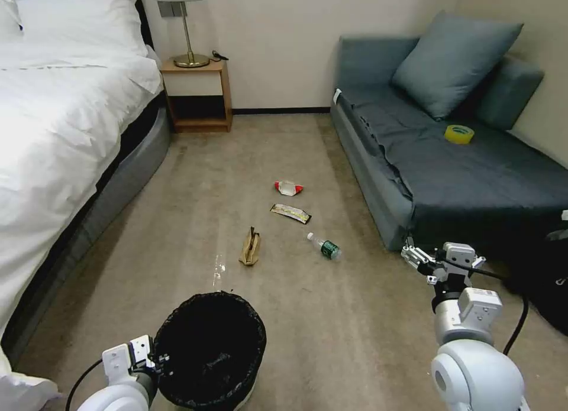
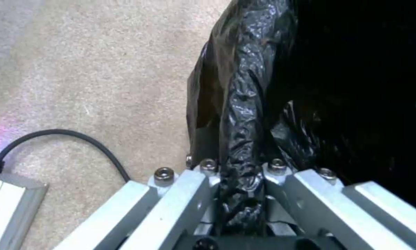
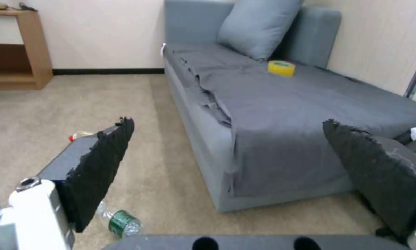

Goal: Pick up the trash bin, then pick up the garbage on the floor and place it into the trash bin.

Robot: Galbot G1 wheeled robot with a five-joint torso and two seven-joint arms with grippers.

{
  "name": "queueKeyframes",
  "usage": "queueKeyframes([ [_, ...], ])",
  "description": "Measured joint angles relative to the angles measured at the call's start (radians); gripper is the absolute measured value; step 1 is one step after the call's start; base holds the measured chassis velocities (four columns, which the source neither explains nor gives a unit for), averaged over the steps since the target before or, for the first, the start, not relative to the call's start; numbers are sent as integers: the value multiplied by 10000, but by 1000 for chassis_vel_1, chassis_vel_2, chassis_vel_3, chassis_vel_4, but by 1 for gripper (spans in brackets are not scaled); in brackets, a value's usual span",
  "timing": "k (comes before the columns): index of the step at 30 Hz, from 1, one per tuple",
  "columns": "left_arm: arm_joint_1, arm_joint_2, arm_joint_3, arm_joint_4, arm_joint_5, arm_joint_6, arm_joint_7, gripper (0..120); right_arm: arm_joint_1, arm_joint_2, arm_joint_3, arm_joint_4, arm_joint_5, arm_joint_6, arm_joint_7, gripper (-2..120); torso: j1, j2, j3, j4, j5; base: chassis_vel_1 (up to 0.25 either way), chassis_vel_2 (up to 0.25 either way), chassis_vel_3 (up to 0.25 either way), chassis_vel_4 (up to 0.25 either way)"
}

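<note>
the left gripper was clamped on the rim of the trash bin, pinching the black bag, low at the robot's left. the right gripper hung with its jaws spread wide and empty near the sofa. the garbage lay on the carpet ahead: brown paper bag, bottle, wrapper and red-and-white packet (the bottle lay nearest the free gripper). a sound pick would likely bring the spread jaws down across the bottle's body, bin kept level.
</note>
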Motion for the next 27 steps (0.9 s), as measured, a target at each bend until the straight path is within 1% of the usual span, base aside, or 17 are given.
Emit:
queueKeyframes([
  [5, -48, -142, -150, -165, 36, -100, -19, 2, -14, 3, -21, -4, 136, 120, 114, 100, 0, 0, 0, 0, 0, 0, 0, 0, 0],
  [7, -49, -261, -307, -418, 200, -153, -62, 2, -19, 0, -29, -11, 256, 272, 169, 100, 0, 0, 0, 0, 0, 0, 0, 0, 0],
  [9, -66, -364, -482, -732, 536, -212, -19, 2, -19, 0, -19, -60, 312, 668, 185, 100, 0, -1, 0, 0, 2, 0, 0, 0, 0],
  [10, -66, -364, -482, -732, 536, -212, -19, 2, -19, 0, -19, -60, 312, 668, 185, 100, 0, -1, 0, 0, 2, 0, 0, 0, 0],
  [12, -88, -421, -612, -939, 896, -245, 43, 2, -9, 3, -3, -76, 408, 952, 179, 100, 0, 0, 0, -1, 2, 0, 0, 0, 0],
  [14, -126, -515, -806, -1133, 1581, -281, 170, 2, -11, -6, 0, -68, 798, 1210, 51, 100, 0, 0, 0, 0, 1, 0, 0, 0, 0],
  [15, -126, -515, -806, -1133, 1581, -281, 170, 2, -11, -6, 0, -68, 798, 1210, 51, 100, 0, 0, 0, 0, 1, 0, 0, 0, 0],
  [17, -158, -612, -998, -1292, 2047, -296, 314, 2, -25, -41, 4, -103, 932, 1534, -173, 100, 0, 0, 0, 1, 1, 0, 0, 0, 0],
  [19, -176, -646, -1054, -1327, 2125, -290, 351, 2, -33, -58, 1, -139, 1000, 1638, -231, 100, 0, 0, 0, 0, 1, 0, 0, 0, 0],
  [23, -192, -786, -1225, -1330, 2713, -289, 534, 1, -33, -74, -23, -227, 1179, 1905, -364, 100, 0, 0, 0, 1, 0, 0, 0, 0, 0],
  [27, -188, -907, -1325, -1331, 2864, -292, 647, 1, -31, -88, -33, -340, 1219, 2168, -609, 100, 0, 0, 0, 0, 0, 0, 0, 0, 0],
])
